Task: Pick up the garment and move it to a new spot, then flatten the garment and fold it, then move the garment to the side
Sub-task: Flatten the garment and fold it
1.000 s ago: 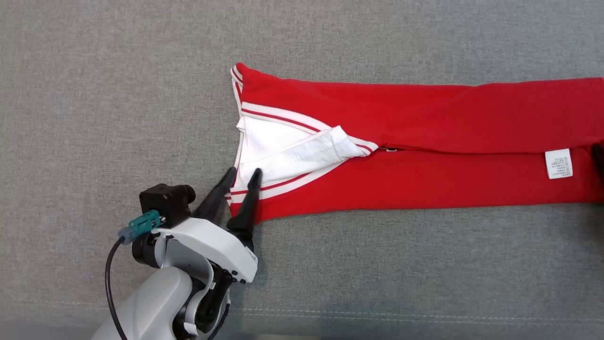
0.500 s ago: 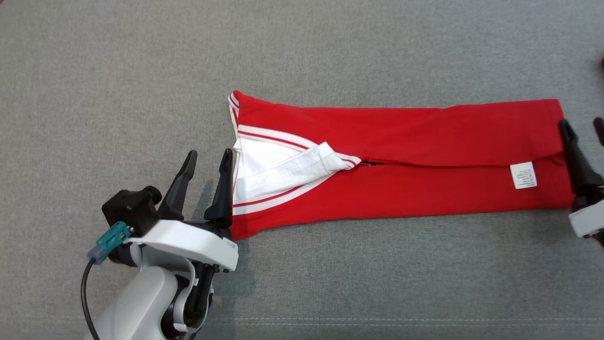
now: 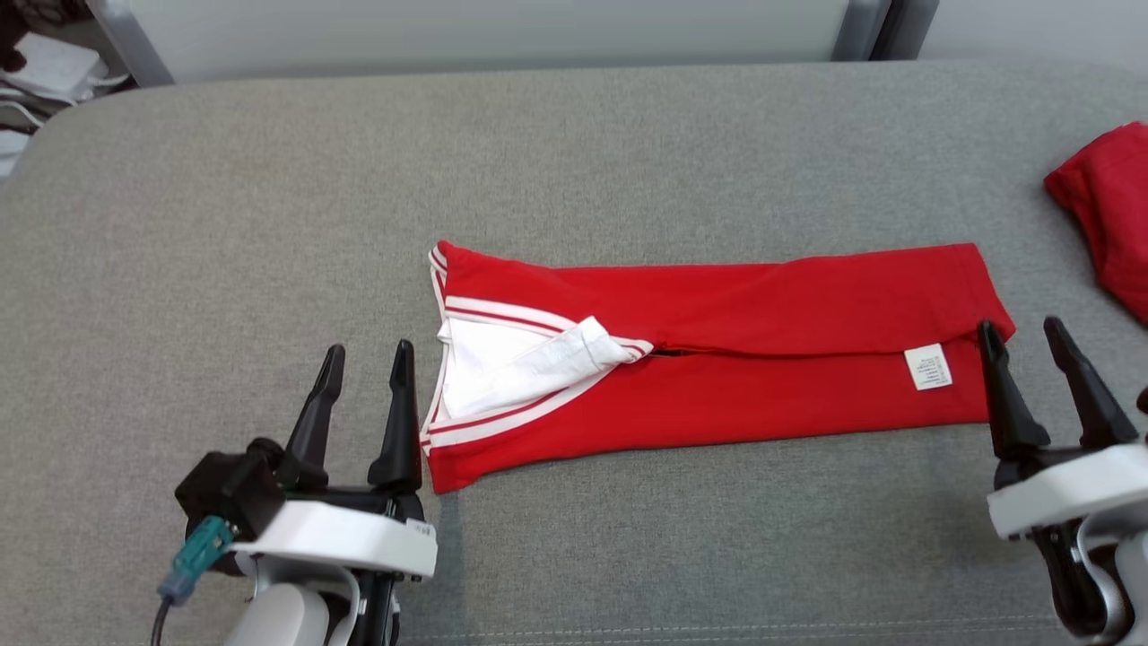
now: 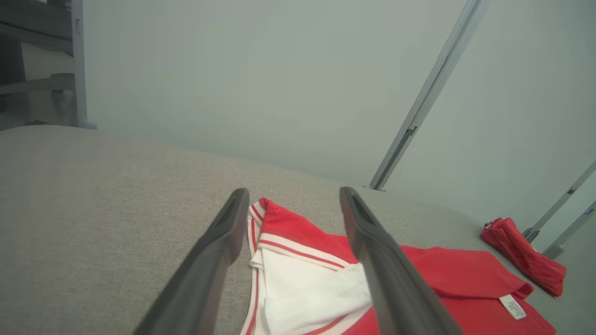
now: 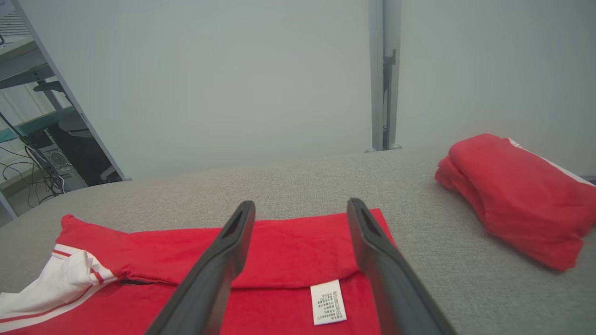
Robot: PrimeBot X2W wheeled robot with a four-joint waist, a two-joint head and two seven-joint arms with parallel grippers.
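A red garment (image 3: 717,359) lies flat on the grey surface as a long folded strip, its white collar and white-striped edges (image 3: 511,368) at the left end and a white label (image 3: 928,367) near the right end. My left gripper (image 3: 366,359) stands open just left of the collar end, holding nothing. My right gripper (image 3: 1022,334) is open at the strip's right end, nothing between its fingers. The left wrist view shows the collar end (image 4: 302,260) between and beyond the open fingers. In the right wrist view the label (image 5: 328,301) lies between the fingers.
A second folded red garment (image 3: 1108,211) lies at the right edge of the grey cushion (image 3: 269,224), also in the right wrist view (image 5: 517,195). A pale wall with metal posts (image 5: 384,74) runs behind. Shelving and cables (image 5: 42,139) stand at the far left.
The head camera has pulled back, so the whole picture has shifted. My left gripper has come off the collar end and opened beside it. My right gripper has come into view at the right end.
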